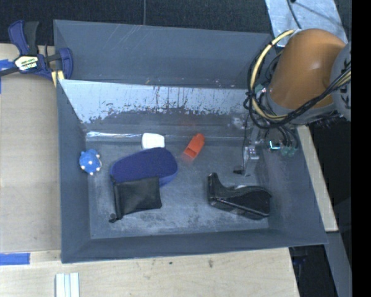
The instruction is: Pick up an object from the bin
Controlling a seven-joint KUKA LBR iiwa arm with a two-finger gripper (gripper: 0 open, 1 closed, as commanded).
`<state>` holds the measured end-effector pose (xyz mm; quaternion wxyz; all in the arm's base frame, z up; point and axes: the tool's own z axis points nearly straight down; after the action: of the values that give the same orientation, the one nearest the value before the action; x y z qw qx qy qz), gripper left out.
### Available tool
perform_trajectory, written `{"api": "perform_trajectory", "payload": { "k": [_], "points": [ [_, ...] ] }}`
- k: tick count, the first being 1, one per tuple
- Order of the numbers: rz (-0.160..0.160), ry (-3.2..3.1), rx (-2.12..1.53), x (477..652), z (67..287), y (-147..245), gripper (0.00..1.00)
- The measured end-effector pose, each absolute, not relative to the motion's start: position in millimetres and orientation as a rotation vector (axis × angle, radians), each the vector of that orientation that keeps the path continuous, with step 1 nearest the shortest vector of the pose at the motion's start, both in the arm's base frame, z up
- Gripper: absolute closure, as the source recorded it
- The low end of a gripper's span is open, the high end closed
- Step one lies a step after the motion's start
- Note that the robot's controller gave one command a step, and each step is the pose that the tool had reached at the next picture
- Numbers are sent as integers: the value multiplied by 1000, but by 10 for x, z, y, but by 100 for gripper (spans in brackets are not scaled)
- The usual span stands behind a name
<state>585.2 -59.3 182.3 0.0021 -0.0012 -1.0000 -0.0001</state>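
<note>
You're at approach: gripper [250, 163] hangs at right of bin [173, 60], just far of black stapler-like tool [240, 201] lying near-right on floor. Grip state: can't tell. Next, imo: shift nearer, centre over tool, then descend.

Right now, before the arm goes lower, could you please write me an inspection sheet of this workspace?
Surface: grey bin, floor scuffed, far wall scratched.
Job's things: black stapler-like thing, right side, nearest the pincer.
Clutter: white block, orange block, blue dotted ball, blue oval pad touching a black pouch.
Grippers: pincer low over the bin's right part, beside the black thing.
Cables: yellow and black loops at the wrist, beside the orange cover.
Surroundings: blue clamp at the bin's left, blue tape on the table.
</note>
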Motion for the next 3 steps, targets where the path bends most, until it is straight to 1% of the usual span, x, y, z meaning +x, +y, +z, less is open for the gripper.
{"api": "perform_trajectory", "payload": {
  "k": [1,2,3],
  "points": [
    [-14,-3129,-383,5125,768,-646,0],
    [-1,-3114,-462,4966,1021,-474,0],
    [0,-3094,-548,4902,1056,-500,0]
  ]
}}
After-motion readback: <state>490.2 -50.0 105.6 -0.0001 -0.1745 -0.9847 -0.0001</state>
